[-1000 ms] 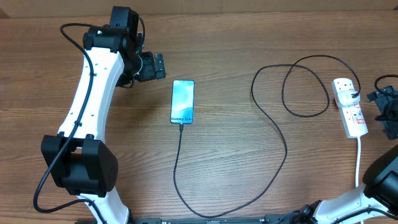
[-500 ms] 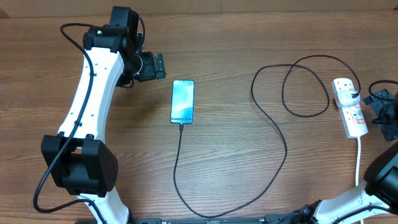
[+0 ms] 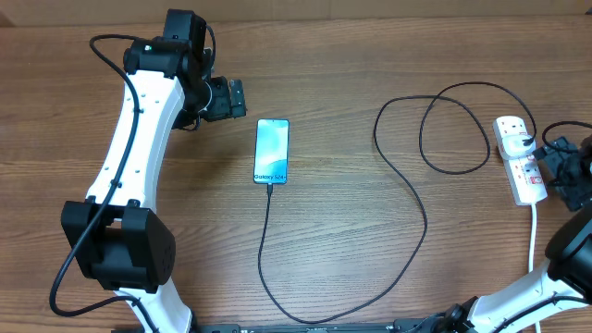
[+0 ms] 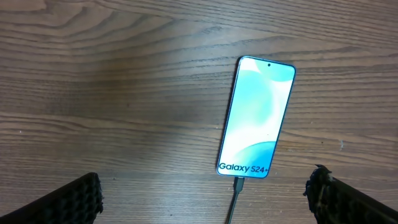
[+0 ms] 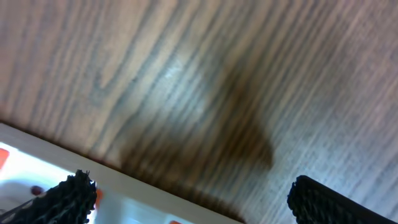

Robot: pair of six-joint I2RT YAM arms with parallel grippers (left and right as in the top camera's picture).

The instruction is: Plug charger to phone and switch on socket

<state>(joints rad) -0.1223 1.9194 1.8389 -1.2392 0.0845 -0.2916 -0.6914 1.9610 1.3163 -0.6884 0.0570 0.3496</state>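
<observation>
Right jaws: my right gripper [image 5: 193,190] has its jaws wide apart, with nothing in them.
Next to the right jaws: the white power strip [image 3: 525,183] lies just beside them on the table [image 3: 370,55]. The wrist picture is blurry, so I cannot tell if a finger touches it.
Left jaws: my left gripper [image 4: 204,190] also has its jaws wide apart, with nothing in them.
In front of the left jaws: the phone [image 4: 256,118] lies flat with its screen lit. It is near the jaws but not touching them.
Charger: the charger [image 3: 264,231] tip looks pushed into the phone's bottom edge. Its white plug [image 3: 524,141] sits in the strip, close to the right jaws.
Step now: I think only the switch is left to do.
How to do it well: I would bring the right jaws together to make one firm tip. Then I would line it up over the red switch [image 3: 532,169] by the plug and press straight down, gently. A sideways push could slide the strip or tug the cable.
</observation>
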